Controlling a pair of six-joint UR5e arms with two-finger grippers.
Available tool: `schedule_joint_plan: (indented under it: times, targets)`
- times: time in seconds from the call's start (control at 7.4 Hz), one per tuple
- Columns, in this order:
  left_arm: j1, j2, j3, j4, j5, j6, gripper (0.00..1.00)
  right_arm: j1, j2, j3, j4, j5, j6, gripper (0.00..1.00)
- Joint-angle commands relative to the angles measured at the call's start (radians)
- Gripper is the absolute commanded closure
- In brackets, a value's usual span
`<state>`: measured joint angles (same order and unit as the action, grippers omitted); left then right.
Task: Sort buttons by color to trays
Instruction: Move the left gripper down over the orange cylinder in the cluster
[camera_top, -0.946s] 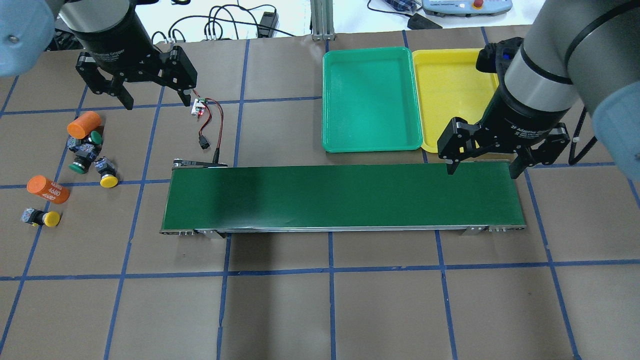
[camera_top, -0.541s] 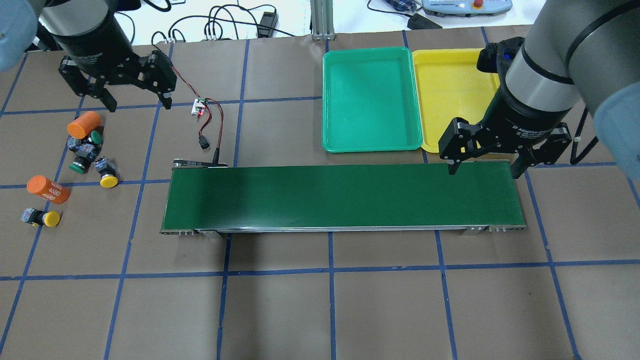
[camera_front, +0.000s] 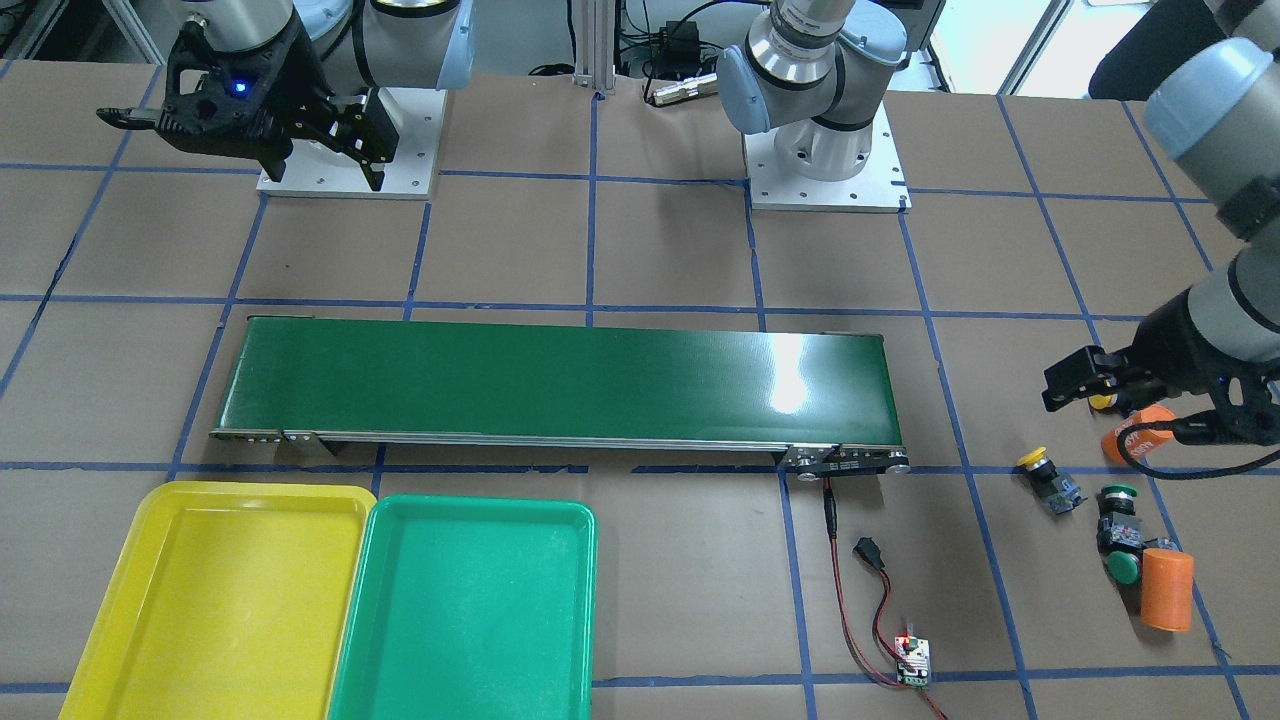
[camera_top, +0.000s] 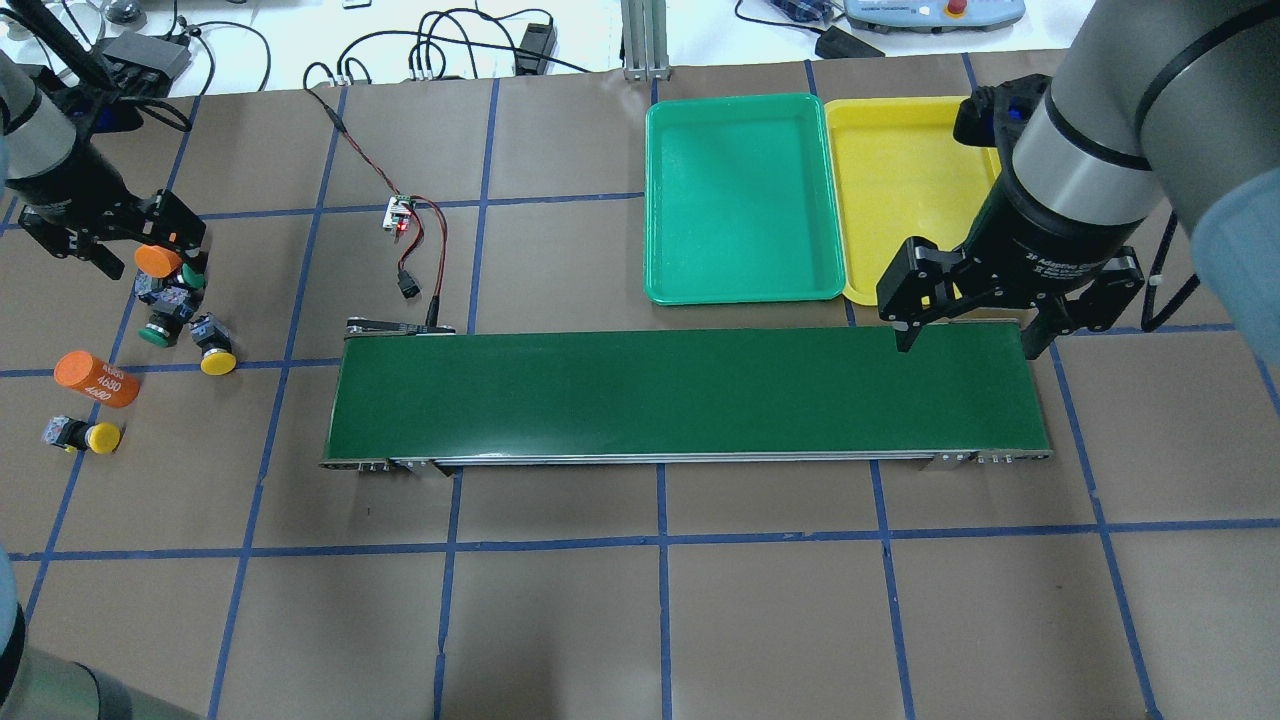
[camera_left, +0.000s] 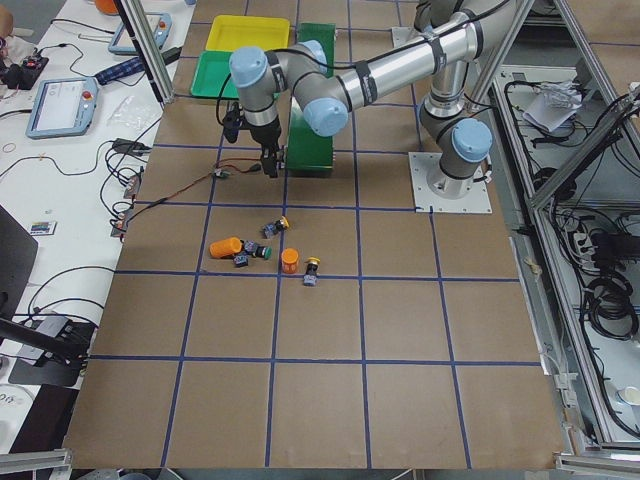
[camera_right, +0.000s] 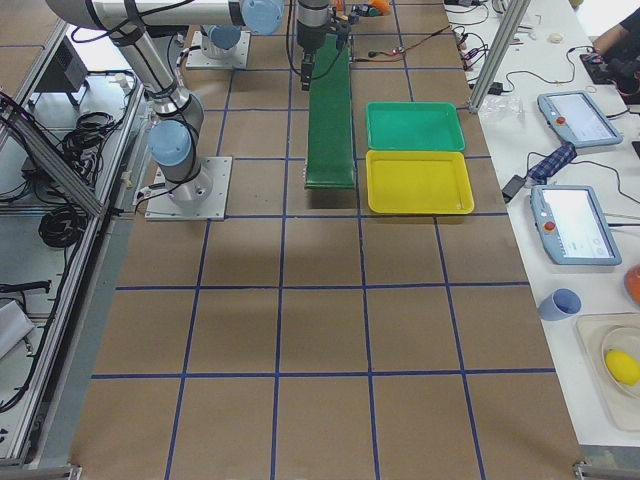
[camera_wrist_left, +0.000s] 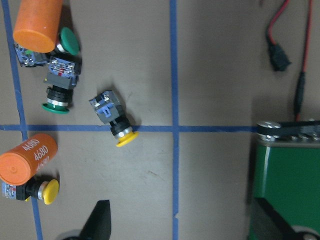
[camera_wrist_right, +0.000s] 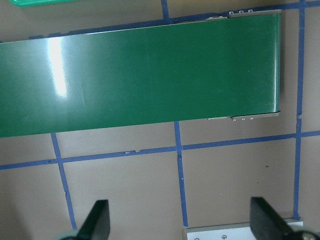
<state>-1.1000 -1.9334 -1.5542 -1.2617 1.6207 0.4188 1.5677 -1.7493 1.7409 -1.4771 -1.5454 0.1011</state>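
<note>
Left wrist-mounted: we see yellow mushroom-cap plastic button lying sideways, cap lower-right; left tool, right tool both spread apart.

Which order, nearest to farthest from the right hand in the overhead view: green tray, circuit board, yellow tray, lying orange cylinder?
1. Yellow tray, just beyond the right hand.
2. Green tray, left of it.
3. Circuit board, left of centre.
4. Lying orange cylinder, far left.
</note>
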Motion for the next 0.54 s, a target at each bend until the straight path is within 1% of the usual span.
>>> schedule_joint_plan:
  times: [0.0,0.14,0.27,0.41]
  targets:
    - [0.041,-0.132,0.098,0.105,-0.002,0.05,0.0,0.0,-0.001,0.0,0.003,-0.004,0.0,0.0]
    - [0.042,-0.218,0.211,0.047,-0.002,0.131,0.0,0.0,-0.001,0.0,0.003,-0.005,0.0,0.0]
    - [0.042,-0.293,0.306,0.023,-0.002,0.202,0.0,0.0,-0.003,0.0,0.006,0.001,0.008,0.0]
    - [0.042,-0.352,0.38,0.013,-0.001,0.247,0.0,0.0,-0.003,0.0,0.008,0.001,0.005,0.0]
